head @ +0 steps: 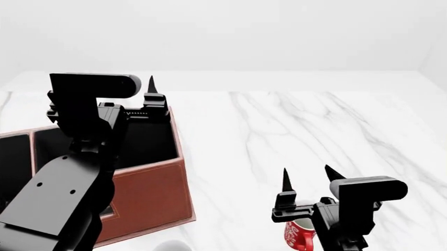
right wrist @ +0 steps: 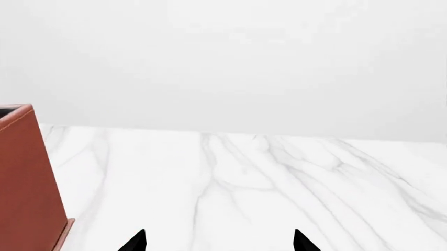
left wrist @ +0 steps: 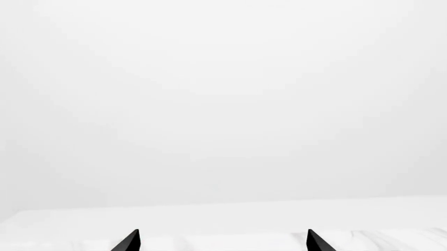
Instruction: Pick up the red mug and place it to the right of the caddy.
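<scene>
The white marble-patterned table (head: 293, 130) carries the large reddish-brown leather-look caddy (head: 150, 196) with black-lined compartments, standing toward the near left corner of the table. The small red mug with white patterned decoration (head: 298, 236) stands near the table's near edge, to the right of the caddy and well apart from it, with bare marble between the two. Only the mug's upper body and white inside are visible in the head view; the rest is cut off by the picture's lower edge and partly covered by the right arm.

The right gripper (head: 307, 180) is raised directly above the mug, its two black pointed fingertips (head: 286, 180) directed upward and away toward the far edge. Its jaws stand apart and hold nothing. The right wrist view confirms the spread: both tips show with open marble between them, and a corner of the caddy appears to one side.

The left gripper (head: 151, 86) is held above the caddy's far compartment. In the head view only one pointed tip is clear; the left wrist view shows both tips (left wrist: 129, 241) widely separated against the far edge of the table, so these jaws are likewise apart and empty.

A small portion of a white rounded object (head: 169, 246) shows at the near edge below the caddy; it cannot be identified.
</scene>
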`<state>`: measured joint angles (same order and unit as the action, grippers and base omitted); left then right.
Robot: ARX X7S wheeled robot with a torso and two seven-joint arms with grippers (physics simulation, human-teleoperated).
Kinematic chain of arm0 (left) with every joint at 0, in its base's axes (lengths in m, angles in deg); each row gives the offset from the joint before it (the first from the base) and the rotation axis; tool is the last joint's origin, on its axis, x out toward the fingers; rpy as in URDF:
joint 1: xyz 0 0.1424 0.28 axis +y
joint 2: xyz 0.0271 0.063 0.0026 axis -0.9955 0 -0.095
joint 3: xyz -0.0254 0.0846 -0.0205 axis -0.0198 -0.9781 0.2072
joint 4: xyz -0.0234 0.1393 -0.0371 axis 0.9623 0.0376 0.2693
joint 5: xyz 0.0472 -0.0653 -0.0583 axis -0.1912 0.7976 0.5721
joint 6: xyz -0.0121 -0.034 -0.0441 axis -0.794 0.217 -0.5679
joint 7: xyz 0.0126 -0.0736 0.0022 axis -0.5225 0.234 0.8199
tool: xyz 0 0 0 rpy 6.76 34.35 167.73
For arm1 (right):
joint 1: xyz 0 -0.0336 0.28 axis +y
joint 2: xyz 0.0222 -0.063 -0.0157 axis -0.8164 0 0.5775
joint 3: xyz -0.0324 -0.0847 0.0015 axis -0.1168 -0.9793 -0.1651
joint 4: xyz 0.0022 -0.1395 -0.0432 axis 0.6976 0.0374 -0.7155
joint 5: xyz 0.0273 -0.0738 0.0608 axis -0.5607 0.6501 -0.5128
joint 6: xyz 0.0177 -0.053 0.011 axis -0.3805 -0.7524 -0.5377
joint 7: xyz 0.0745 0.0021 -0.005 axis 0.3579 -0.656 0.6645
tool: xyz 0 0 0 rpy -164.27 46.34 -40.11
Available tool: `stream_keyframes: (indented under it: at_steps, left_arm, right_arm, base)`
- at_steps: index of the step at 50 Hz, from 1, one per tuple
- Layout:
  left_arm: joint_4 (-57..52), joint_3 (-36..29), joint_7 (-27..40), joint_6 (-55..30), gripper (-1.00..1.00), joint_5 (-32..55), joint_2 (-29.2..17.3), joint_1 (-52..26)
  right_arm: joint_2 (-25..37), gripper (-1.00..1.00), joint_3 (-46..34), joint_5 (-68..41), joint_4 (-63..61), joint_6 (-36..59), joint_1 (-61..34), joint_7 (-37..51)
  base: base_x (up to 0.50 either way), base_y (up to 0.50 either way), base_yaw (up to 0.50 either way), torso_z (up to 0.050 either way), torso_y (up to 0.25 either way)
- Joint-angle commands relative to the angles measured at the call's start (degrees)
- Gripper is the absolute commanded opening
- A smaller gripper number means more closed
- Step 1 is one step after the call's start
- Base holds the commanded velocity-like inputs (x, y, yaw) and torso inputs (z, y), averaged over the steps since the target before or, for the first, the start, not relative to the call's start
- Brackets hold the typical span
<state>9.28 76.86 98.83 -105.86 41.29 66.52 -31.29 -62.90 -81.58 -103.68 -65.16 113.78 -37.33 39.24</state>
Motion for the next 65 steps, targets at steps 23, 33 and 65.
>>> stream_keyframes:
  at_steps: [23,33,65]
  left_arm:
    - [-0.32,-0.64,0.98,0.32,1.00,0.75,-0.62,0.50]
    - [0.01,-1.00,1.14,0.76,1.00,0.82,-0.93,0.55]
    - [0.95,-1.78,1.74,2.21,1.00,1.24,-1.49,1.13]
  right_arm:
    - [-2.03,1.00,3.66,1.07,0.69,-9.92,28.62,2.89]
    - [-1.74,1.00,2.49,-0.36,3.65,-7.36,26.61,2.21]
    - [-1.40,1.00,0.54,-2.29,10.91,-6.06,18.01,0.60]
  base:
    - [0.00,0.00,0.00,0.000,0.000]
    - [0.00,0.00,0.00,0.000,0.000]
    - [0.00,0.00,0.00,0.000,0.000]
